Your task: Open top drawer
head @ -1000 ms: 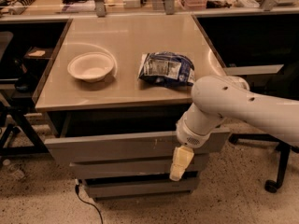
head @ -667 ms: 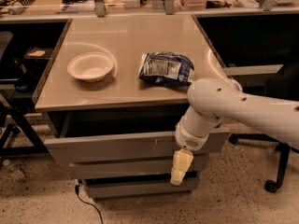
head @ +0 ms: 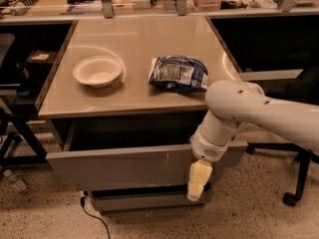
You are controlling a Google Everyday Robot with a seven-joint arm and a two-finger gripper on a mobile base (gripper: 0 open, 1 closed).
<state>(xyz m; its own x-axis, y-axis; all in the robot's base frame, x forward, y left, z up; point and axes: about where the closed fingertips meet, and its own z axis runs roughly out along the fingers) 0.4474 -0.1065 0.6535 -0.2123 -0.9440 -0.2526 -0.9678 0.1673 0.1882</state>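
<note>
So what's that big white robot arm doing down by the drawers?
The robot is working on opening the top drawer under the table. Its gripper hangs at the right end of the drawer's front panel, pointing down. The drawer already sticks out part way. A white bowl and a blue snack bag sit on the table, away from the arm.
</note>
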